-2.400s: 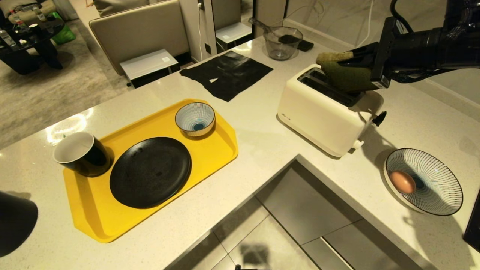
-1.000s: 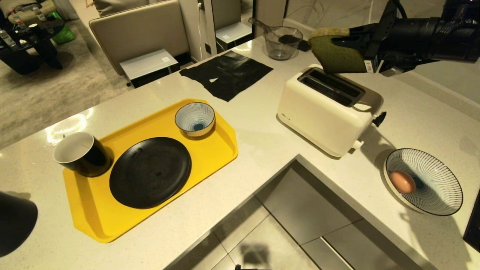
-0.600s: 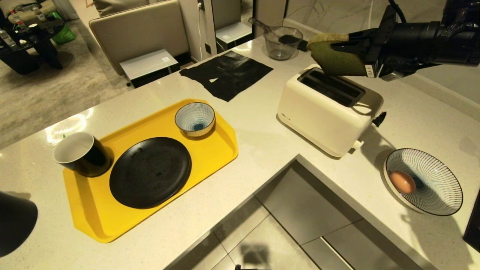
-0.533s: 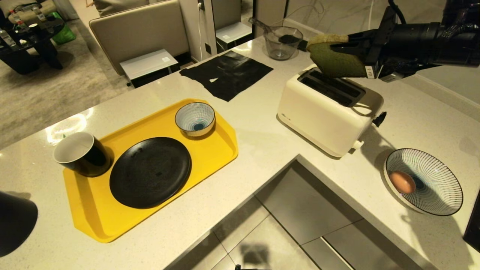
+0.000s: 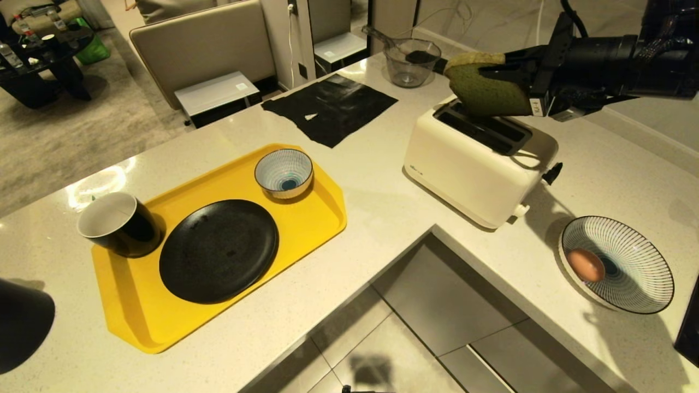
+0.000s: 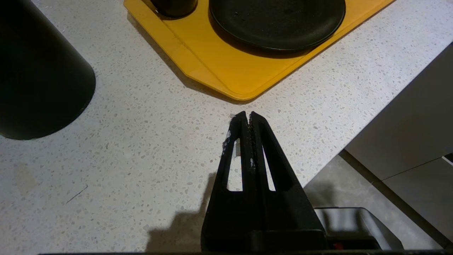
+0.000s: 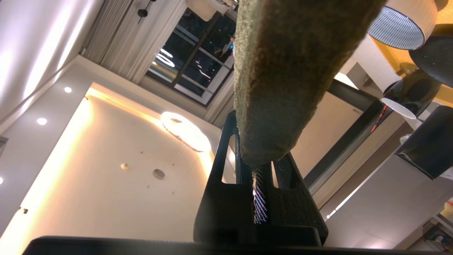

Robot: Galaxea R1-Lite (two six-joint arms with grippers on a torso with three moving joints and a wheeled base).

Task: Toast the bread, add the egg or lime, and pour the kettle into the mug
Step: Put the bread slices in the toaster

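Resting on the white speckled counter (image 5: 382,213), a yellow tray (image 5: 322,218) is seen at about 8 o'clock of the head view. Three vessels are carried by it: the mug (image 5: 117,224), black outside and white inside, at its 9 o'clock corner, with nothing visible inside; a flat black plate (image 5: 218,250) in the middle, with nothing on it; and a small striped bowl (image 5: 284,173) at its 1 o'clock end, in which only the blue centre is seen. A wider striped bowl (image 5: 628,256) stands at 4 o'clock of the view, and the egg (image 5: 585,265) lies inside it against the near wall. A clear glass bowl (image 5: 410,68) with a dark object behind it is placed at 12 o'clock.

The bread (image 5: 483,90) is held in the air just above the slots of the white toaster (image 5: 469,164), pinched at one edge by the right gripper (image 5: 505,71), which comes in from 2 o'clock. The left gripper (image 6: 246,118) is parked over the counter near the tray corner, its fingers pressed together on nothing. Part of the kettle (image 5: 22,322) is seen at 8 o'clock.

A black mat (image 5: 330,106) lies on the counter behind the tray. Beyond the counter a beige chair back (image 5: 202,46) and grey carpet (image 5: 65,136) are visible.
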